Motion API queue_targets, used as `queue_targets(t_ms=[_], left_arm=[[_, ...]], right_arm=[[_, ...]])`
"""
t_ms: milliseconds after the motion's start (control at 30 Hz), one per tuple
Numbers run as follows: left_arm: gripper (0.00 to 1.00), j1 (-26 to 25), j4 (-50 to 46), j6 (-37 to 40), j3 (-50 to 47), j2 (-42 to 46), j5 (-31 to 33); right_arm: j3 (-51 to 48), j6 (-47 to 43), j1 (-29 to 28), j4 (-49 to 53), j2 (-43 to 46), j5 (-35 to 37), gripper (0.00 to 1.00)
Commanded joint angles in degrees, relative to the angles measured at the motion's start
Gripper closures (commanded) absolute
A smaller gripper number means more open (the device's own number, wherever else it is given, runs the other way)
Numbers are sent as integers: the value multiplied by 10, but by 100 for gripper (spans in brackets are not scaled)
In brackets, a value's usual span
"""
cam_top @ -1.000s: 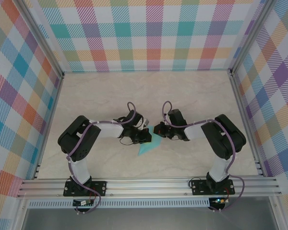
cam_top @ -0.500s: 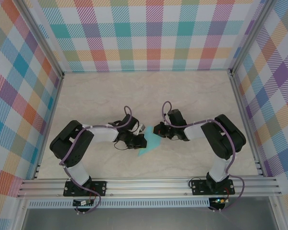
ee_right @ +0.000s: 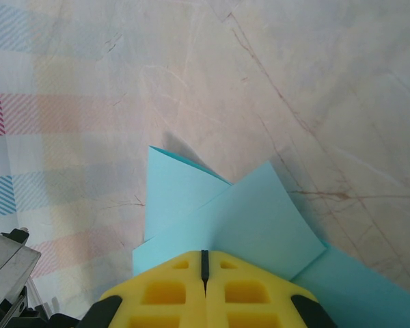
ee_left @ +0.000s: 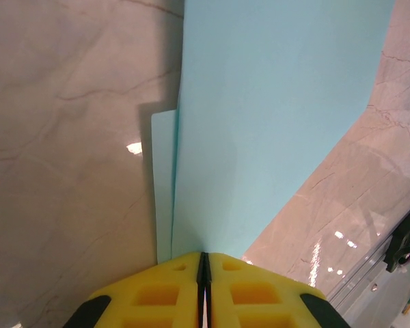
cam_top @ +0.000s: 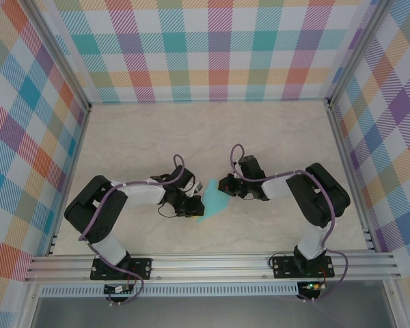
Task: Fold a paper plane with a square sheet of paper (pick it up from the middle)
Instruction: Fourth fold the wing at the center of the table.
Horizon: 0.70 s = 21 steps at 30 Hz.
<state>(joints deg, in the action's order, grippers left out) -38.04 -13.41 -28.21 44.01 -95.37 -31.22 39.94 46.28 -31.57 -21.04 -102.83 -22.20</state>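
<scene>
sheet (ee_left: 273,123): I saw plain turquoise paper, folded into overlapping flaps.
left pincer (ee_left: 203,257): pressing on its edge.
right pincer (ee_right: 205,254): pressing on its flaps.

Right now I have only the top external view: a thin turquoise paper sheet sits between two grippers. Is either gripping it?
Observer: No. In the left wrist view the left gripper has its jaws pressing on top of the thin turquoise paper sheet.
Operator: And the right?
Observer: The right gripper is shut and only pressing on it too, two flaps crossing beyond its tips.
Operator: Flat or folded?
Observer: Folded; a second layer's edge shows beside the left gripper.
</scene>
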Motion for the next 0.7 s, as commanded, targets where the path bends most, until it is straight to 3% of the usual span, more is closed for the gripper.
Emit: queue_targets(t_ms=[0, 267, 667], left_arm=[[89, 4, -69, 14, -25, 9, 9], [88, 4, -70, 1, -9, 56, 25], [80, 4, 7, -10, 2, 44, -76]], right_arm=[[-14, -6, 1, 87, -23, 40, 100], [-14, -7, 1, 91, -16, 40, 100], [-15, -7, 1, 89, -20, 37, 100]])
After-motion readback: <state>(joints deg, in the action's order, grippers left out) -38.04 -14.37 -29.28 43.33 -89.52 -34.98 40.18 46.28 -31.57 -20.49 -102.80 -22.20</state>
